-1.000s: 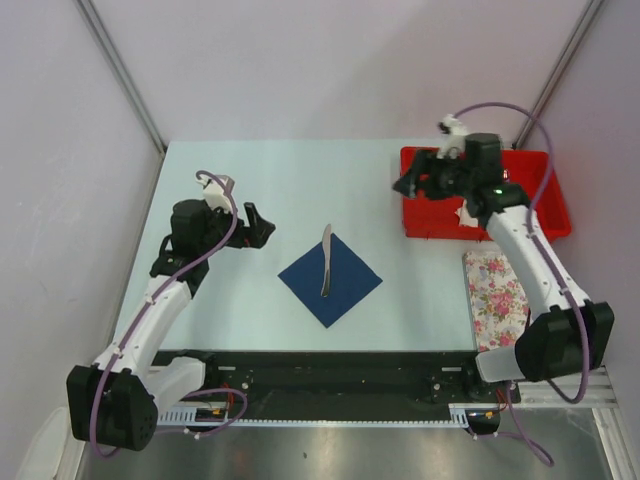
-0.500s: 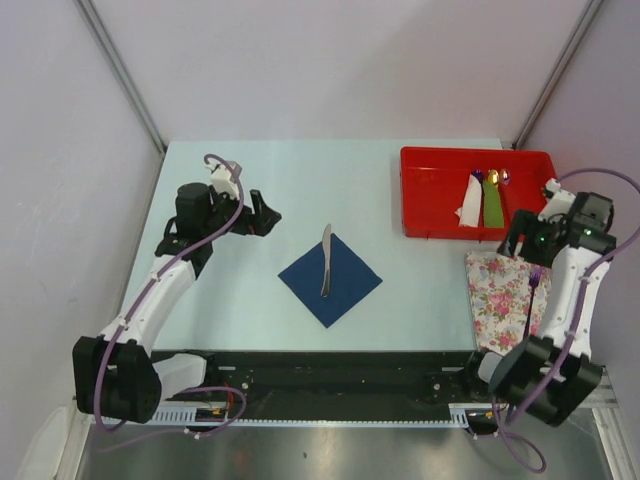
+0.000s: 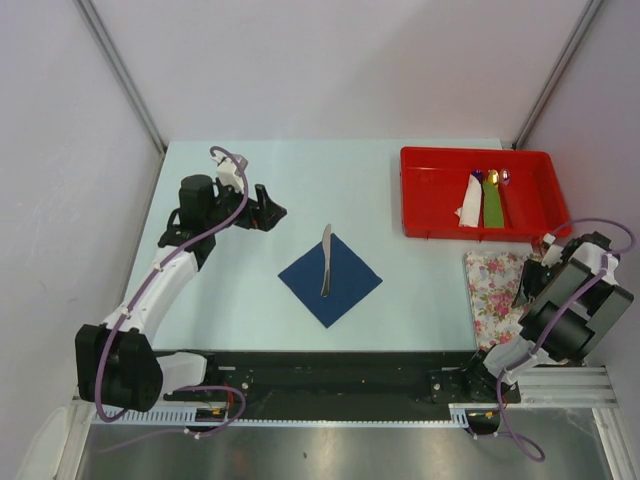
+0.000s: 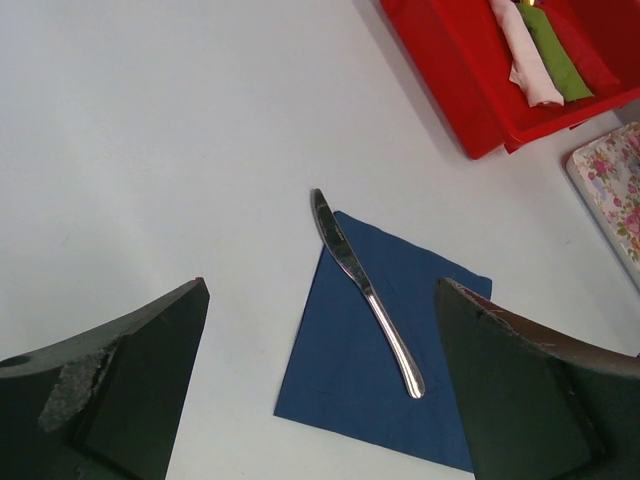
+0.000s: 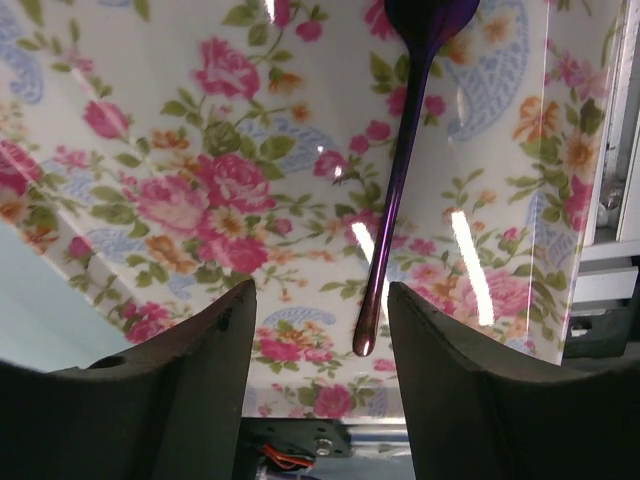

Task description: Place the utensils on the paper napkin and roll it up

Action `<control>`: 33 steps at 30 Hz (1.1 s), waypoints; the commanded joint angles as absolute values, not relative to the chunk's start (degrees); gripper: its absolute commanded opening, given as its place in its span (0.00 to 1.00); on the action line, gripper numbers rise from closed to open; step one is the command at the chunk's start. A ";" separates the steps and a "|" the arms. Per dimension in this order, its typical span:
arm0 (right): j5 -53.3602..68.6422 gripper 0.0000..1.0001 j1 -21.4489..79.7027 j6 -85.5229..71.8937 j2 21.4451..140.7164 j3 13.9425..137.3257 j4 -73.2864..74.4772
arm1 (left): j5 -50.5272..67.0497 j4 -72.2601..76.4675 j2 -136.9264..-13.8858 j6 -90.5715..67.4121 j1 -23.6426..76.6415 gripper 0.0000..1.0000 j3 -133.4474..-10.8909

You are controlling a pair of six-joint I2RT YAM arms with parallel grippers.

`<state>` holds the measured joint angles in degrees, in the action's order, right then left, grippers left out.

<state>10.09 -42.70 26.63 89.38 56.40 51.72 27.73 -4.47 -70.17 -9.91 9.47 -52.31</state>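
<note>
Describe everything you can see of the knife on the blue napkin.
The slim, shiny silver metal knife is a single piece with a long blade, a narrow neck and a rounded handle end, and it curves slightly along its length. It lies flat and diagonally on the dark navy-blue paper napkin. The handle end rests on the paper. The blade tip reaches past the napkin's far corner onto the pale table. Nothing else touches it.

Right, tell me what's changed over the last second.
The right gripper swung from over the red plastic tray back to the pink-flowered white tray, jaws open astride the handle of a purple metal fork. The left gripper crept farther out, open. The slim grey knife on the navy paper napkin stayed put.
</note>
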 commanded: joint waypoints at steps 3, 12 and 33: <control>6.77 0.56 -42.98 28.04 93.51 55.72 43.16 | 28.30 -3.16 -70.49 -8.44 9.84 1.00 -54.41; 6.68 0.49 -43.33 28.65 97.20 56.95 38.94 | 29.09 -1.85 -72.51 -8.88 9.84 0.99 -54.67; 12.30 0.00 -38.85 25.31 101.87 56.25 36.12 | 30.41 -1.14 -76.29 -7.21 9.76 1.00 -57.22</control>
